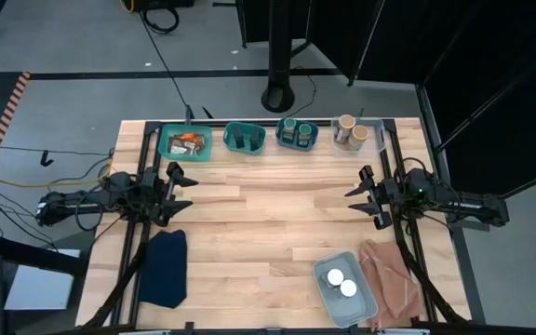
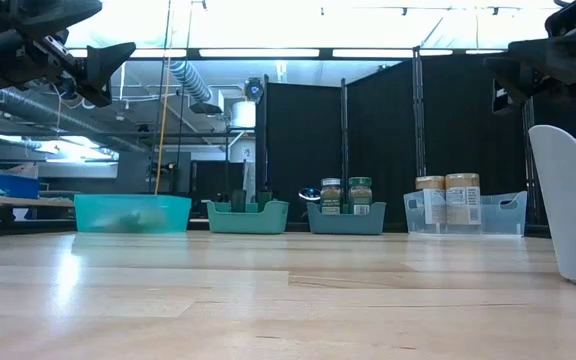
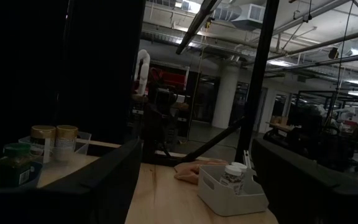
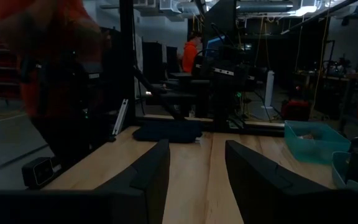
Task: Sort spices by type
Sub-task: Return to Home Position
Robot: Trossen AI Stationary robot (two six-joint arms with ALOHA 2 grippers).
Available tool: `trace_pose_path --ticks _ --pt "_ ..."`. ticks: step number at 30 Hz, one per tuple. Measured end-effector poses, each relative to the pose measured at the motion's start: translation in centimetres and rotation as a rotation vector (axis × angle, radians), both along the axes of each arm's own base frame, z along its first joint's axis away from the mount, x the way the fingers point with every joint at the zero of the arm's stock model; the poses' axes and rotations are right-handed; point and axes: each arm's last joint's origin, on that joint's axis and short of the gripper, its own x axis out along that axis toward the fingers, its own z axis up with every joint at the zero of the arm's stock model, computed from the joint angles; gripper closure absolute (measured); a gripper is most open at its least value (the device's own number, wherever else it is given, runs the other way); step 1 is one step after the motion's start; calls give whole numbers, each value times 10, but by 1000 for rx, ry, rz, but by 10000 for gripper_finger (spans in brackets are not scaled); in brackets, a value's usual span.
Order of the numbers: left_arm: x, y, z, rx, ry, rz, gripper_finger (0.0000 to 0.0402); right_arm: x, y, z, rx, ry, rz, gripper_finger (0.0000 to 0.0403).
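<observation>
Blond planked wood lies bare down the middle of the tabletop (image 1: 268, 233), and both arms hang above it with nothing in their grip. The left fingers (image 3: 104, 186) are spread wide over the left side, the right fingers (image 4: 146, 177) only partly open over the right, tips turned toward each other across the bare centre. Here's what matters: no spice lies between or below either pair. Every container sits in a bin, well apart from both arms. Along the far edge runs a row of four. Flat, crinkly brown packets (image 1: 187, 141) lie in the light green bin (image 1: 167, 149). Two upright black jars (image 1: 238, 138) stand in the teal bin (image 1: 246, 150). Two green-lidded jars (image 1: 305, 131) are in the blue bin (image 1: 298, 146), and two tan-topped round jars (image 1: 346, 123) in the clear bin (image 1: 377, 138) at the right end. That row runs parallel to the way the fingers point, so it sits off to the side of both. A fifth bin, the pale grey bin (image 1: 361, 312) with rounded corners, sits at the near edge, closer to the right arm, with two white-lidded jars (image 1: 334, 276) upright inside. By my read the sort looks done, and what's coming is a plain retreat to rest. Soft things lie flat and out of the way: a dark blue cloth (image 1: 164, 268) by the left arm, a crumpled tan sheet (image 1: 394, 279) beside the grey bin.
</observation>
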Motion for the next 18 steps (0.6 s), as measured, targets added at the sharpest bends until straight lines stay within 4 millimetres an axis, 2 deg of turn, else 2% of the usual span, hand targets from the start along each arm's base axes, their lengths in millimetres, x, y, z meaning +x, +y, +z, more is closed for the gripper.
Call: trace_pose_path --ticks 18 --pt "0 -2 0 0 0 -20 92 0 0 0 0 0 0 240"
